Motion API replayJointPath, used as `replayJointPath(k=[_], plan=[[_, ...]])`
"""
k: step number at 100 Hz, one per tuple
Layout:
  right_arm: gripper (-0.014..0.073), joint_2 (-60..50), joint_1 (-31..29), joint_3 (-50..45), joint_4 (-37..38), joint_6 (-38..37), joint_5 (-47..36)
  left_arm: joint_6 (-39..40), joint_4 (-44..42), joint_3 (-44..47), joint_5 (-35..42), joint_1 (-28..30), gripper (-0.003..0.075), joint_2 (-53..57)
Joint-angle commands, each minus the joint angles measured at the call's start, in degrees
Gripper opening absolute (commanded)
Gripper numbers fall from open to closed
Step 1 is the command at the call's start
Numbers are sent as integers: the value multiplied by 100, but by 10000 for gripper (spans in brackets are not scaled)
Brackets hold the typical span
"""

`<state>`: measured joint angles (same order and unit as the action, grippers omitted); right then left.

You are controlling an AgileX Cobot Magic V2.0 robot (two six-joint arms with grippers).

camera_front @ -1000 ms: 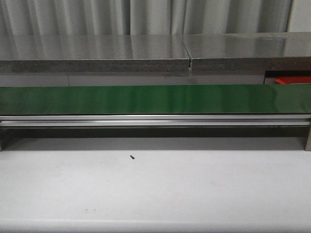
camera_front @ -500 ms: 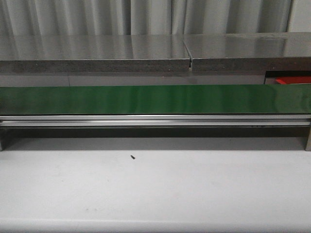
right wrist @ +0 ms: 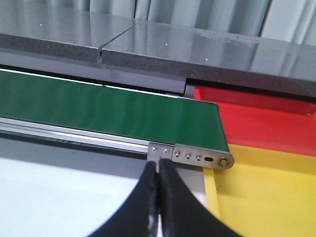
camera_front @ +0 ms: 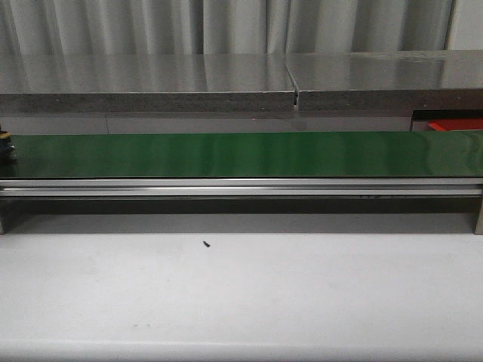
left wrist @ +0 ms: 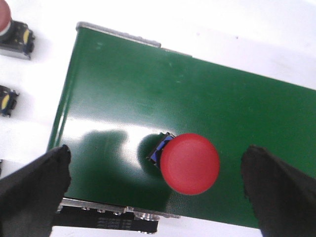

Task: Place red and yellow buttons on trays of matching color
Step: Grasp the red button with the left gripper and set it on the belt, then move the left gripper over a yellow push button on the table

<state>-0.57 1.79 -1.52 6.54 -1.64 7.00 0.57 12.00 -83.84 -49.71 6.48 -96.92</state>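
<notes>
Red button [left wrist: 190, 163] sits on the green belt [left wrist: 123, 94] between your left gripper [left wrist: 158, 190] jaws, which are wide open and clear of it; right gripper [right wrist: 159, 202] jaws are closed near the red tray [right wrist: 266, 126], so open them before the button arrives.

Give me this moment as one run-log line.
left gripper: open over red button | button: on green belt | right gripper: shut, empty | trays: no buttons seen
</notes>
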Motion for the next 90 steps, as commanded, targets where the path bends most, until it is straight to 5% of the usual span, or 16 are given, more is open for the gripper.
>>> replayJointPath(k=[1, 39, 90], plan=[[-66, -101, -4, -3, 43, 19, -448, -6, 12, -150, 116, 89, 659, 493], [-66, -101, -4, -3, 43, 19, -448, 688, -1082, 40, -415, 1106, 659, 901], [-66, -101, -4, -3, 43, 19, -448, 1266, -1018, 1936, 814, 3100, 659, 1052]])
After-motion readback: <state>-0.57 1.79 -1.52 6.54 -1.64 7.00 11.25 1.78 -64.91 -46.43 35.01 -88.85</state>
